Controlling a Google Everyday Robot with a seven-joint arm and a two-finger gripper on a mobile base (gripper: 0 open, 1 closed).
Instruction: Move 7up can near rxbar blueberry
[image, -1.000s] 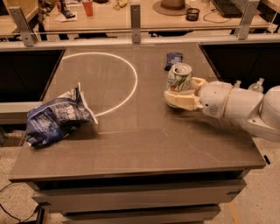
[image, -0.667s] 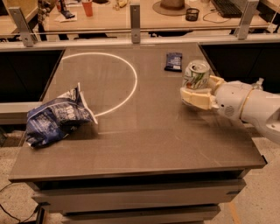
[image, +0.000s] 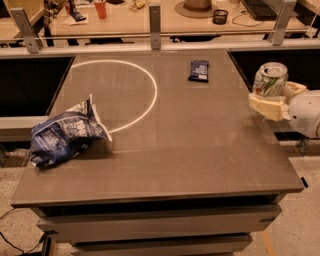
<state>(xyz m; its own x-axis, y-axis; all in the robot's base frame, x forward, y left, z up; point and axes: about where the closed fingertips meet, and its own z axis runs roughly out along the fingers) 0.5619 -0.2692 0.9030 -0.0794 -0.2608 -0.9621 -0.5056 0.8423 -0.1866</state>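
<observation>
The 7up can (image: 269, 79), white and green with a silver top, is held upright at the right edge of the table, lifted off its surface. My gripper (image: 274, 101) is shut on the can, its cream fingers (image: 266, 107) wrapped around the can's lower half. The rxbar blueberry (image: 199, 70), a small flat dark blue wrapper, lies on the table at the far middle-right, well to the left of and beyond the can.
A large crumpled blue-and-white chip bag (image: 65, 133) lies at the table's left edge. A white circle line (image: 150, 95) is marked on the grey table (image: 170, 150). A rail with posts (image: 155, 20) runs behind the table.
My gripper has carried the 7up can to the right, from near the rxbar blueberry out to the table's right edge. The bar and chip bag have not moved.
</observation>
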